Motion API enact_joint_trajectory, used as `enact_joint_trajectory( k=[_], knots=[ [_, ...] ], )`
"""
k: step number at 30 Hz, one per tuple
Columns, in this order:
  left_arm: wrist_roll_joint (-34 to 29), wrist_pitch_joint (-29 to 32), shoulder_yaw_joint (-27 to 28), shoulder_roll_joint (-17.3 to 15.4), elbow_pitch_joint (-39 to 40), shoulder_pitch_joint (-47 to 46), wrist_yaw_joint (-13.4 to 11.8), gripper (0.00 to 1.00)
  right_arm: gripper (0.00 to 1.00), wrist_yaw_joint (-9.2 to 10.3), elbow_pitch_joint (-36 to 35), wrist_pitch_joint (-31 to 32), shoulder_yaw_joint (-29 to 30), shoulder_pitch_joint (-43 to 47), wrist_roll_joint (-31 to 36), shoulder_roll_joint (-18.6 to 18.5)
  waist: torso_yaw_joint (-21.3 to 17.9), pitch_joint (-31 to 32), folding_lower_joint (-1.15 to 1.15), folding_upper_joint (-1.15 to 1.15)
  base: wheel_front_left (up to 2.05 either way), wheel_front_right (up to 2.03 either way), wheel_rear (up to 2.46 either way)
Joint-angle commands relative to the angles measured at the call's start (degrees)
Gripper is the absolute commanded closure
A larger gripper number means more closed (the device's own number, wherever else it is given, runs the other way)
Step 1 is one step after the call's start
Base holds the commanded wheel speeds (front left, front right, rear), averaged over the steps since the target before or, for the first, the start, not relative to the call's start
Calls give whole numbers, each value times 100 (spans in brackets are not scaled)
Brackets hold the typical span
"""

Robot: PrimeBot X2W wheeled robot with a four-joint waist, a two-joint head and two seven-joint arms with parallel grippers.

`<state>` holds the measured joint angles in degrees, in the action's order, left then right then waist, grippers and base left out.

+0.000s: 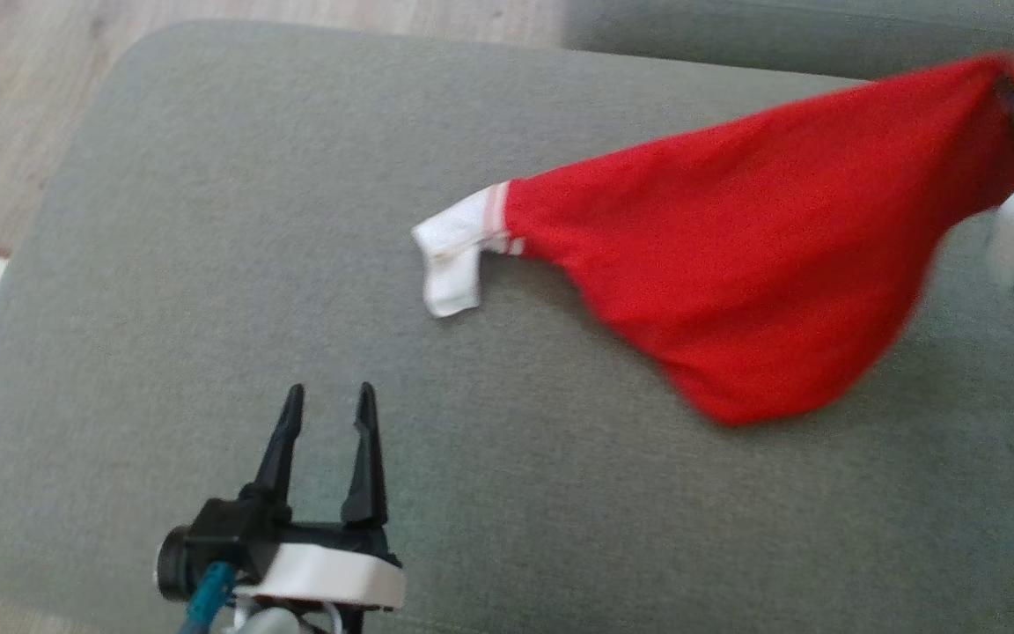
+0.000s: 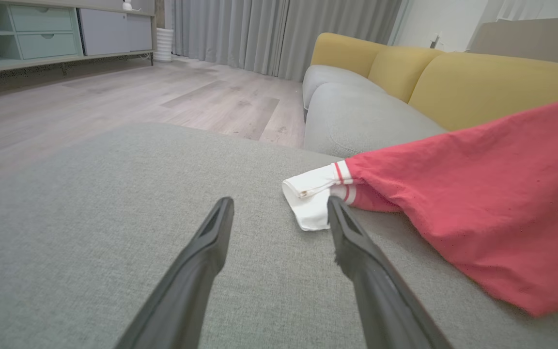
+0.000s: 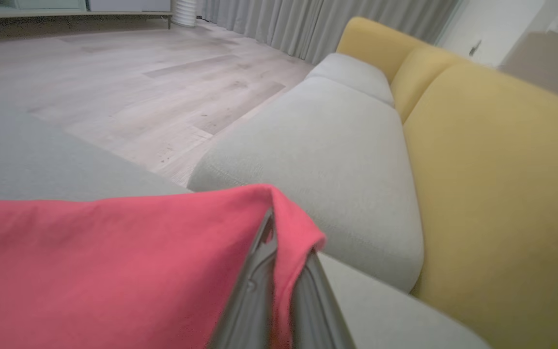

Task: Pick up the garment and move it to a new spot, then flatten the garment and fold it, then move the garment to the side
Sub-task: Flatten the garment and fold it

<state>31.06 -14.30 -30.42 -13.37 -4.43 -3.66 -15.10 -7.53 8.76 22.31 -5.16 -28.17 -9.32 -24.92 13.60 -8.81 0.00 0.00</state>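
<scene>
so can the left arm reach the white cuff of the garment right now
Probably yes: the left end effector is open, with bare grey cushion between it and the white cuff lying ahead to its right.

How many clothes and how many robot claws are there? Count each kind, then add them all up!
Clothes: 1, the red garment
Robot claws: 2, the left gripper, open, and the right gripper, shut on the red garment
Total: 3
</scene>
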Motion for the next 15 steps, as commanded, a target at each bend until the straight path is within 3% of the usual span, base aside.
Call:
enact_joint_trajectory(
  k=[1,5,9,10,11,13,15],
  knots=[
    [-97,-69,122,39,208,-289,27,0,100,4,-38,9,-65,-460,190,-317,217,-146,0,0,0,0,0],
    [-172,-70,29,158,201,-378,94,0,100,4,572,-110,-225,-1130,433,-635,483,-325,0,0,0,0,0],
    [-241,-70,-41,286,150,-465,177,0,100,4,1277,-468,-550,-1707,767,-723,667,-491,0,0,0,0,0],
    [-257,-70,-46,315,135,-485,192,0,93,4,1478,-601,-598,-1839,841,-682,688,-523,0,0,0,0,0],
    [-272,-70,-52,340,118,-502,209,0,73,4,1681,-712,-675,-1949,933,-635,706,-559,0,0,0,0,0],
    [-302,-70,-49,389,89,-536,237,0,0,4,2017,-1038,-801,-2135,1077,-469,715,-608,0,0,0,0,0],
    [-333,-70,-43,425,56,-562,263,0,0,4,2349,-1312,-844,-2257,1110,-255,696,-624,0,0,0,0,0]
  ],
)
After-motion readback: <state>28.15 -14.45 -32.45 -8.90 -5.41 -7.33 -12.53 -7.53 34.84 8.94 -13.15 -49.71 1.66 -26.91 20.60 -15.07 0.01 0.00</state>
